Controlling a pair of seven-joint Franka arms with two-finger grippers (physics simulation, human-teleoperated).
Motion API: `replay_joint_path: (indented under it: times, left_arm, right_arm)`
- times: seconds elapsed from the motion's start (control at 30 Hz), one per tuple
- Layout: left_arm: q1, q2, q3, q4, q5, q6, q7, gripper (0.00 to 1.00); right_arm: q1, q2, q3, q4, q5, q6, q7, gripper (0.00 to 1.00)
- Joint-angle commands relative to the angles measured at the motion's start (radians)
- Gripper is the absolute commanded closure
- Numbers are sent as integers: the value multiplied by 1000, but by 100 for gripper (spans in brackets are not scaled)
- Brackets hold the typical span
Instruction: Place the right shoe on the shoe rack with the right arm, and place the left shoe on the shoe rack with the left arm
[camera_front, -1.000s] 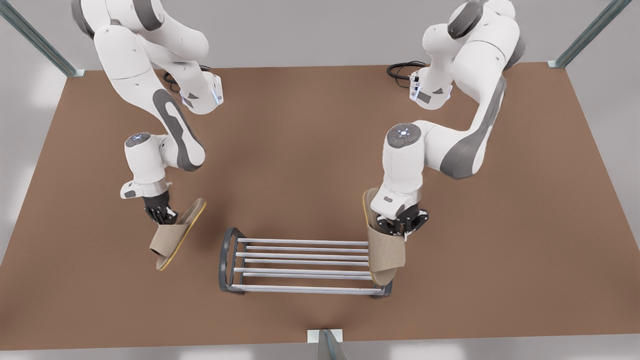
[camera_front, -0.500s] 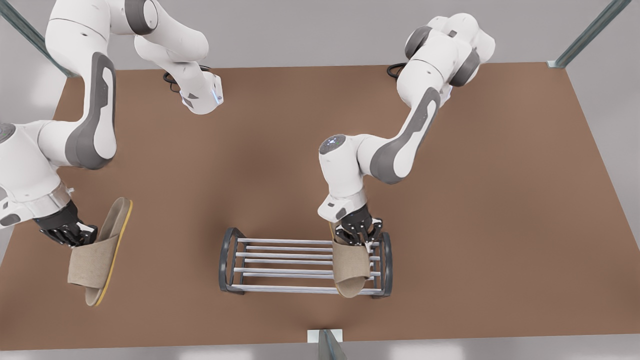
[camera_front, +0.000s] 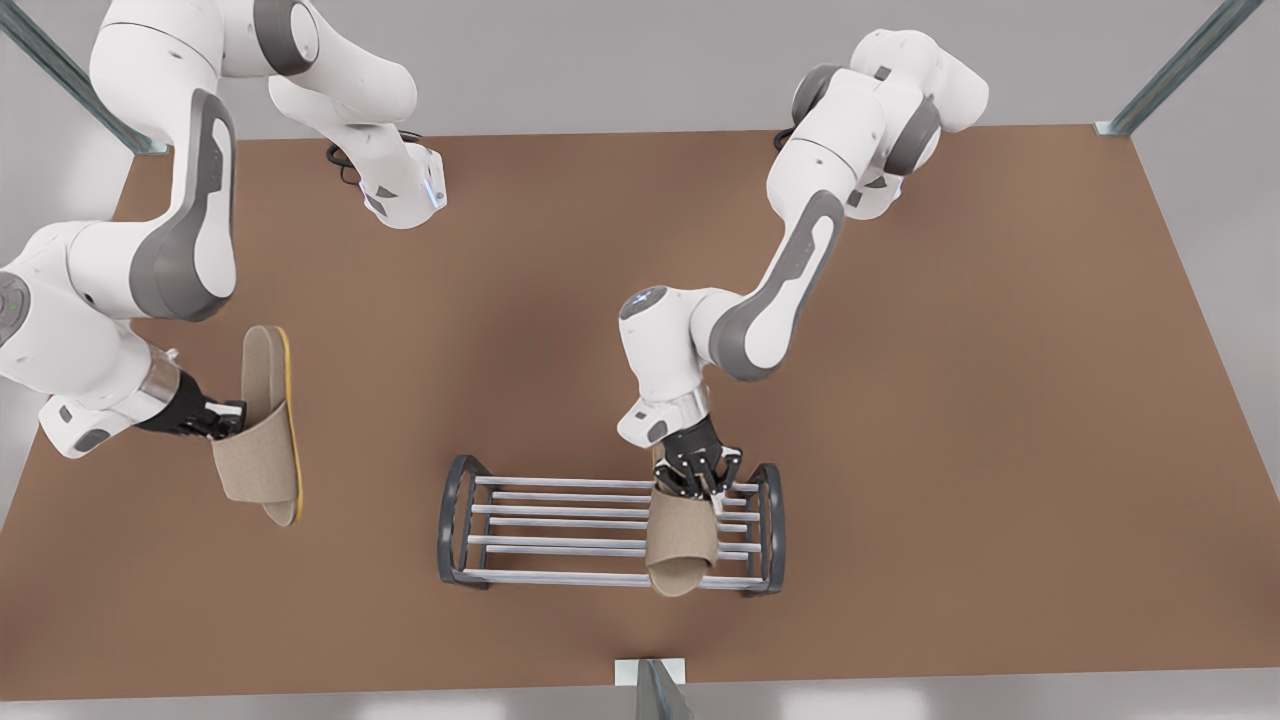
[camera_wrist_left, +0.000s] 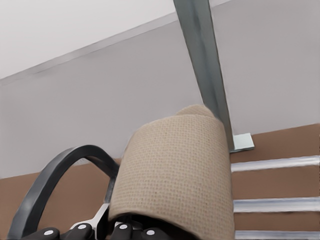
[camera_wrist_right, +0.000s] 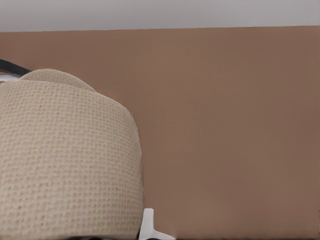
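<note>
With the left gripper (camera_front: 705, 490) pinching its beige woven slipper (camera_front: 682, 545) over the grey-framed, silver-barred shoe rack (camera_front: 560, 530), it should lower level before letting go; the right gripper (camera_front: 225, 418), seemingly clamped on the other beige slipper (camera_front: 260, 450), waits well aside

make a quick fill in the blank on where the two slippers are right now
1. The left pincer holds a slipper over the shoe ____.
2. The right pincer holds the other slipper above the bare ____.
3. The other slipper's sole edge is coloured ____.

Missing words: rack; table; yellow.
</note>
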Motion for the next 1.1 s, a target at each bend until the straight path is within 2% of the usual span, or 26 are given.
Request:
replay_joint_path:
  times: [0.0,0.03,0.17,0.23,0.27,0.3,0.33,0.37,0.4,0.47,0.53,0.57,0.6,0.63,0.67,0.73,0.8,0.83,0.9,1.07]
  left_arm:
    - [-1,-7,0,-17,49,11,-50,9]
    - [-3,-19,0,-35,57,9,-44,0]
    - [-14,-45,0,-81,59,-3,-44,0]
    - [-26,-148,-8,-220,57,-6,-44,0]
    - [-40,-198,-17,-262,51,-47,-40,0]
    - [-37,-237,-106,-259,26,-182,-39,0]
    - [-27,-290,-140,-250,-107,-285,-36,0]
    - [17,-385,-131,-221,-343,-483,128,0]
    - [123,-419,-134,-147,-464,-651,326,0]
    - [328,-430,-138,-138,-584,-753,634,0]
    - [520,-432,-137,-133,-676,-819,887,0]
    - [585,-435,-122,-126,-817,-827,914,0]
    - [623,-522,-97,-158,-922,-825,911,0]
    - [675,-654,-122,-297,-919,-775,932,0]
    - [694,-847,-145,-621,-917,-477,924,0]
    - [707,-781,-143,-598,-914,-511,885,0]
    - [704,-651,-143,-446,-893,-550,799,0]
    - [721,-622,-143,-435,-896,-604,794,0]
    - [746,-588,-143,-445,-896,-618,796,0]
    - [750,-547,-143,-418,-879,-586,796,0]
  right_arm:
    - [-19,0,-1,-4,-4,-68,-31,79]
    - [-28,-1,-1,-6,-3,-70,-21,79]
    - [-13,3,3,6,-6,-56,-24,79]
    - [47,52,0,29,-17,-50,-1,79]
    - [53,89,-4,69,-18,-50,1,79]
    - [56,134,-7,124,-20,-50,42,79]
    - [71,167,-7,170,-34,-50,90,79]
    - [88,192,-7,213,-34,-50,131,79]
    - [107,192,-10,220,-34,-51,143,79]
    - [139,194,-12,253,-37,-55,211,79]
    - [225,276,-102,373,-49,-51,285,79]
    - [246,305,-130,410,-49,-45,286,79]
    - [263,332,-130,444,-49,-9,349,79]
    - [288,339,-132,448,-49,25,406,79]
    - [306,341,-132,450,-47,62,478,79]
    - [358,341,-147,450,-49,120,597,79]
    - [404,341,-167,450,-49,186,690,79]
    - [424,347,-175,450,-49,218,708,79]
    - [484,365,-219,450,-49,274,754,79]
    - [591,385,-250,450,-49,332,887,79]
